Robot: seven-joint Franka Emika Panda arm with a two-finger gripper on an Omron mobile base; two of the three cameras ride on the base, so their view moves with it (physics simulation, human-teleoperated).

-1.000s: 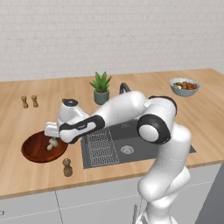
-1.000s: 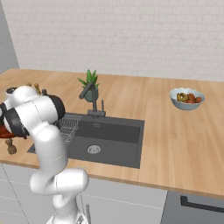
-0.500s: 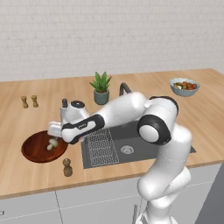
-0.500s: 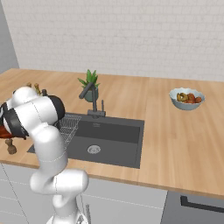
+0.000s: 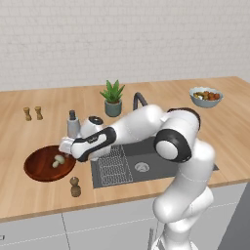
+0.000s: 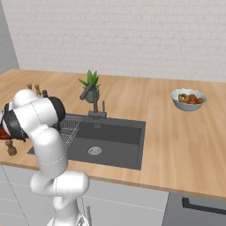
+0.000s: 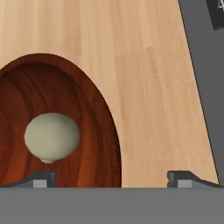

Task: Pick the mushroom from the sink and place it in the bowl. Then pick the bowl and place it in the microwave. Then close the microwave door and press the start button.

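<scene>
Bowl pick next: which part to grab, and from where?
Probably the rim of the bowl, from above with one finger inside and one outside: it is wide, shallow and flat on the counter, too broad to span. The near-sink edge is closest to the open end effector and keeps the fingers off the mushroom lying toward the middle.

Even, bright, diffuse light covers all 3 views, with no glare or blown highlights. In the left base view the arm (image 5: 146,124) casts no visible shadow over the sink (image 5: 146,168). The sink basin reads darkest in the right base view. The hand view is soft and pixelated; the mushroom (image 7: 51,137) shows gentle shading beneath.
</scene>
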